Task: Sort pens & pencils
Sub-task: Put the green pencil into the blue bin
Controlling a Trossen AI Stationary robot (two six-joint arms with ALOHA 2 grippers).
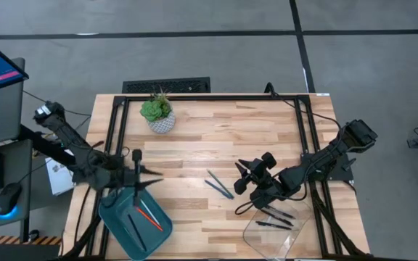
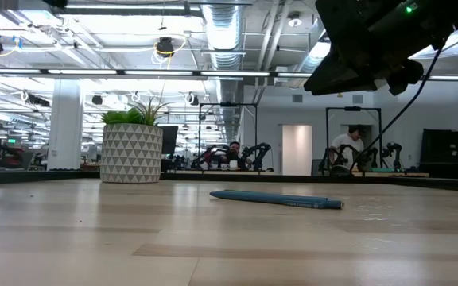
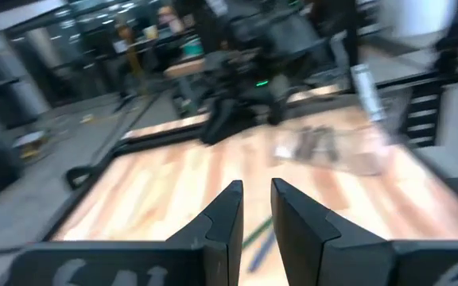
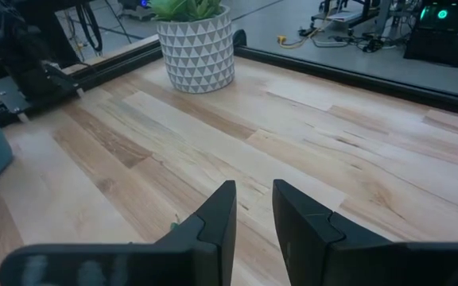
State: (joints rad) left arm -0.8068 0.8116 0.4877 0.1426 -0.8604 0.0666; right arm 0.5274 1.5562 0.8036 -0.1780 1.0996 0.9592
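Two slim teal-dark sticks [image 1: 220,185] lie side by side on the wood mid-table. The low view shows one as a teal-blue pen [image 2: 277,199]. Black pens [image 1: 274,217] lie in a clear tray [image 1: 296,239] at the near right. An orange-red pencil [image 1: 149,215] and a dark stick [image 1: 136,214] lie in a teal tray [image 1: 118,225] at the near left. My left gripper [image 1: 154,174] hovers over the teal tray's far edge, fingers close together [image 3: 254,187], empty. My right gripper [image 1: 245,183] hangs just right of the two sticks, fingers close together [image 4: 253,191], empty.
A potted plant [image 1: 158,116] in a white patterned pot stands at the far left and also shows in the right wrist view [image 4: 196,48]. A black frame [image 1: 118,130] runs around the tabletop. Bare wood lies between the trays and in the far half.
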